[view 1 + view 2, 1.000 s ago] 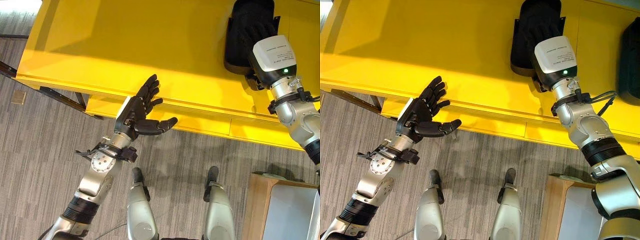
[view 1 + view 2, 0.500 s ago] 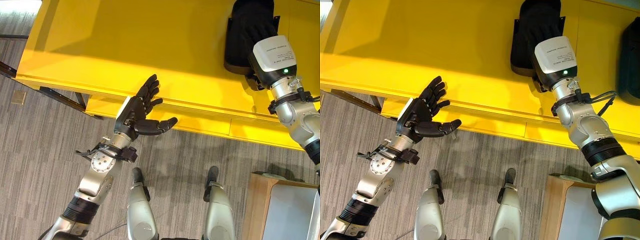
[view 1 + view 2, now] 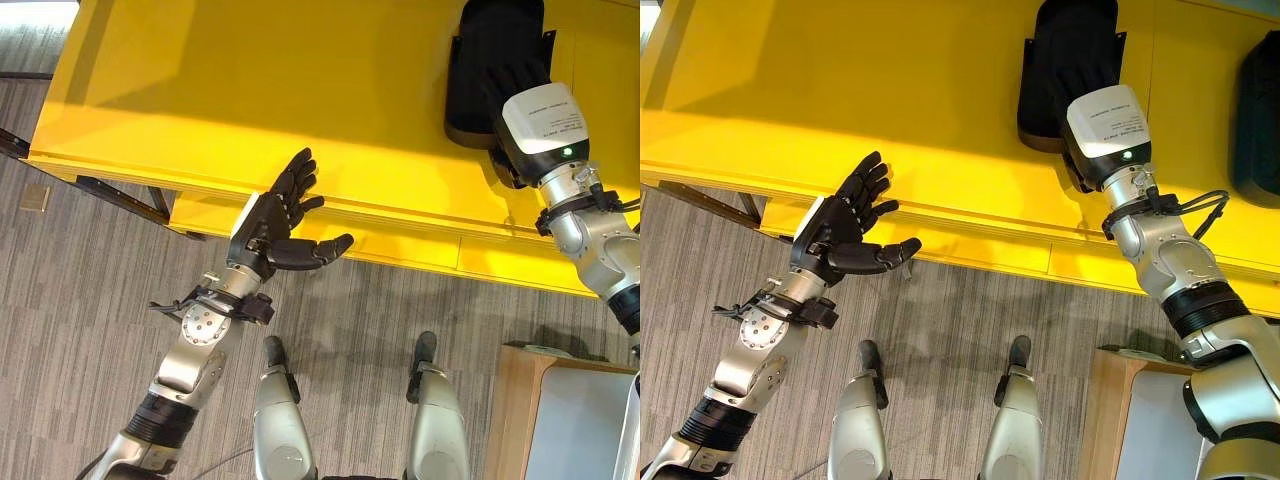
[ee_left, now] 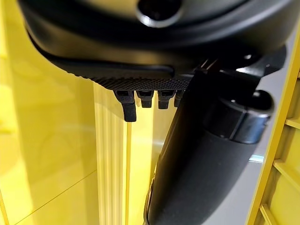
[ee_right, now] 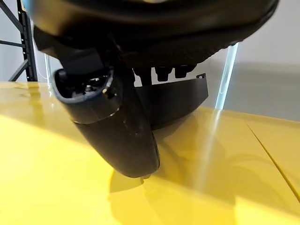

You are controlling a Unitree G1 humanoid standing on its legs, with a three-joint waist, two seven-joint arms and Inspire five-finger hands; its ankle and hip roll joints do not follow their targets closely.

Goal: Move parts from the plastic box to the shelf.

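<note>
Since the earlier frame my right hand [image 3: 510, 75] had slid slightly back toward the yellow shelf's front edge, over the black part [image 3: 490, 40]. From my right wrist, the part [image 5: 180, 101] lay past my fingers; grip unclear. My left hand [image 3: 845, 230] hung spread, empty, at the shelf's edge. I should release cleanly.

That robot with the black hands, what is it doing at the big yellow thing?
The robot stands at a yellow shelf and is putting a black part on it. Its right hand reaches over the shelf and lies on that part, which rests on the yellow surface; whether the fingers grip it can't be seen. Its left hand is open and holds nothing, hanging in the air at the shelf's front edge. Another dark part sits further along the shelf to the right.
</note>
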